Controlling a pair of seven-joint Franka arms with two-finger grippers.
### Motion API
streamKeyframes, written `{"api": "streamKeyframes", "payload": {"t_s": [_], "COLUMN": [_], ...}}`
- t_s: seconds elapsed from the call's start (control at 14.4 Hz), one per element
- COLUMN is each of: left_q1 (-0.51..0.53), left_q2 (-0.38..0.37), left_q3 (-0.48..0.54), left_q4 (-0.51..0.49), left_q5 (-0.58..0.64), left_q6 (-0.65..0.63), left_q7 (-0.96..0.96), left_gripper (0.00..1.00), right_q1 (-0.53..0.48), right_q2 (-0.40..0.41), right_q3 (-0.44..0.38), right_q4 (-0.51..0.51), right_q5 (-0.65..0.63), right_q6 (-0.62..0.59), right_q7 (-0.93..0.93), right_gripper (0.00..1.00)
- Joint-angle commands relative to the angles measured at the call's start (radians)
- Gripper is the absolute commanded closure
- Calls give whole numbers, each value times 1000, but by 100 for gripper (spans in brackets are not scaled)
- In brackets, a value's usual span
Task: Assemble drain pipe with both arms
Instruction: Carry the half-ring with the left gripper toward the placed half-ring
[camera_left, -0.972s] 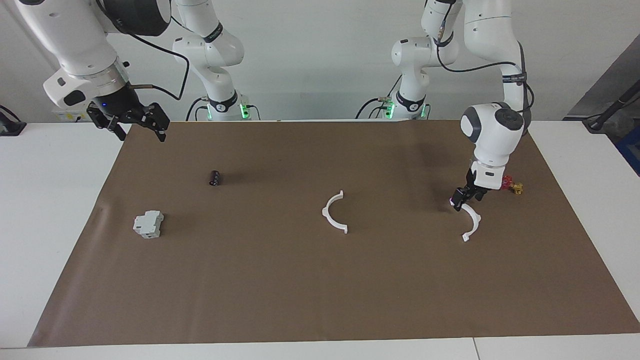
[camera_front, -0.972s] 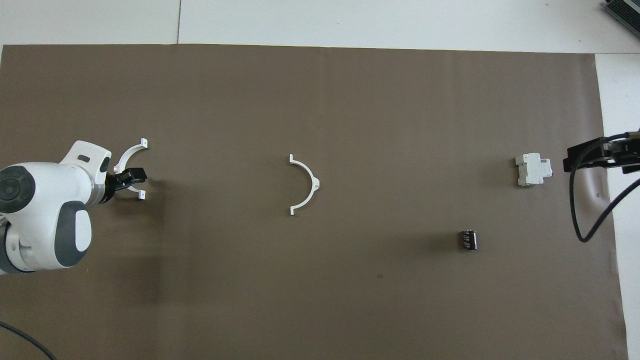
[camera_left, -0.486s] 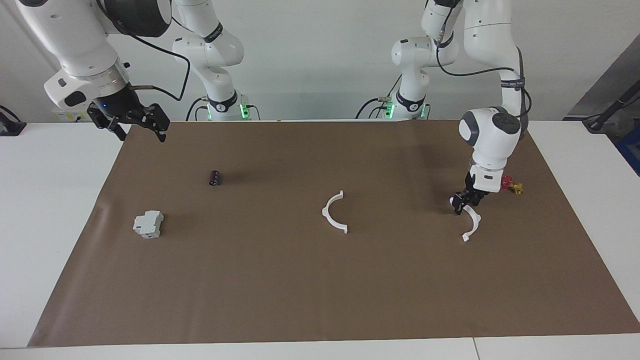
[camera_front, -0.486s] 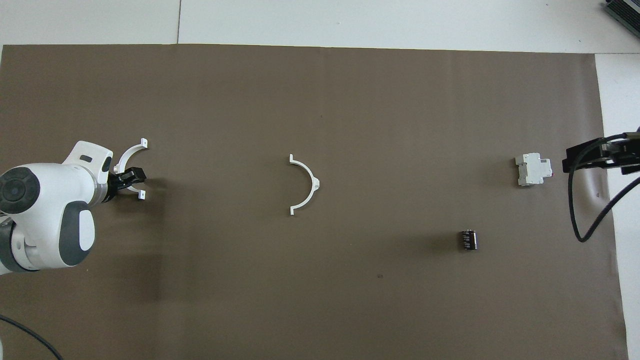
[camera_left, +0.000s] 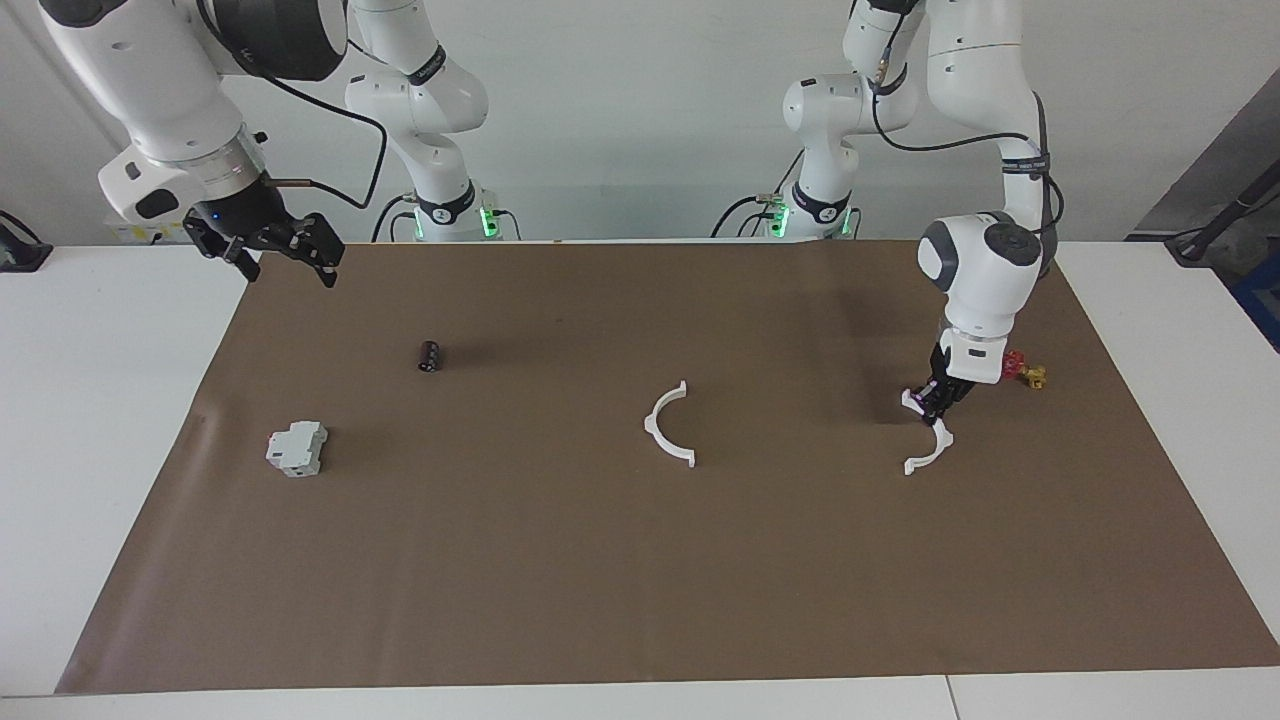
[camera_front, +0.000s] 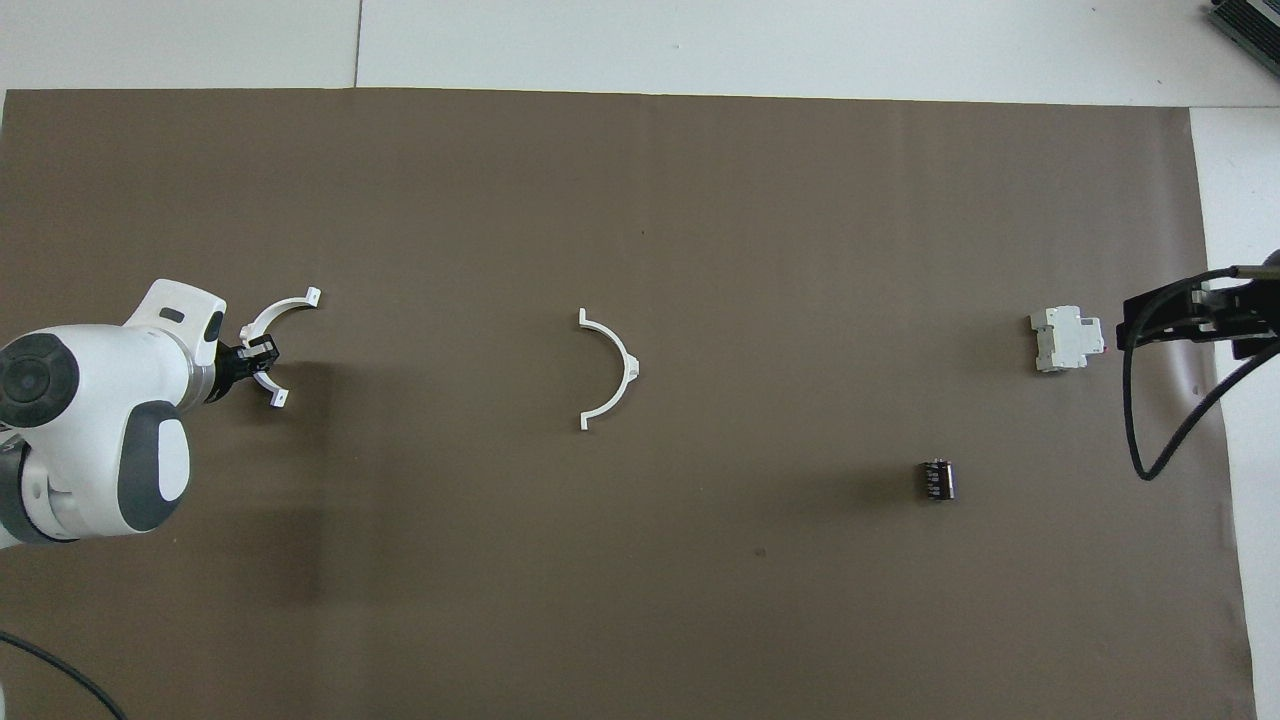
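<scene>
The drain pipe is two white half-rings on the brown mat. One half-ring (camera_left: 668, 425) lies at the middle of the mat and also shows in the overhead view (camera_front: 610, 368). The other half-ring (camera_left: 935, 452) lies toward the left arm's end and also shows in the overhead view (camera_front: 280, 310). My left gripper (camera_left: 935, 400) is down at the mat, shut on this half-ring near its mid-arc, as the overhead view (camera_front: 257, 358) also shows. My right gripper (camera_left: 285, 250) is open and empty, raised over the mat's edge at the right arm's end, and waits (camera_front: 1190, 320).
A grey-white boxy block (camera_left: 296, 448) sits toward the right arm's end. A small black cylinder (camera_left: 429, 356) lies nearer to the robots than the block. A small red and yellow part (camera_left: 1025, 372) lies beside the left gripper. The brown mat (camera_left: 640, 600) covers the table.
The left gripper has lowered and its fingers have closed on the half-ring, which has turned on the mat. The right gripper has barely moved.
</scene>
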Motion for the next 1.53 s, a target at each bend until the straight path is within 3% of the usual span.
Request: {"api": "streamKeyframes", "payload": {"t_s": [0.0,0.42,1.46], "left_q1": [-24,-145,-467], "left_q2": [-6,-24,-35], "left_q3": [5,1,-9], "left_q4": [-7,22,75], "left_q5": [-20,-18,38], "left_q6": [4,-67,-179], "left_q7": [-1,-290,-720], "left_gripper": [100,100,100], "right_q1": [-6,-6,-6], "right_q2": [-27,-27,-27], "right_q3": [7,7,7], "right_q4": [-26,-26,-26], "right_q5": [12,13,12], "right_q6": [-6,-6,-6], "right_q7": [8,8,8], "right_gripper": [0,0,0]}}
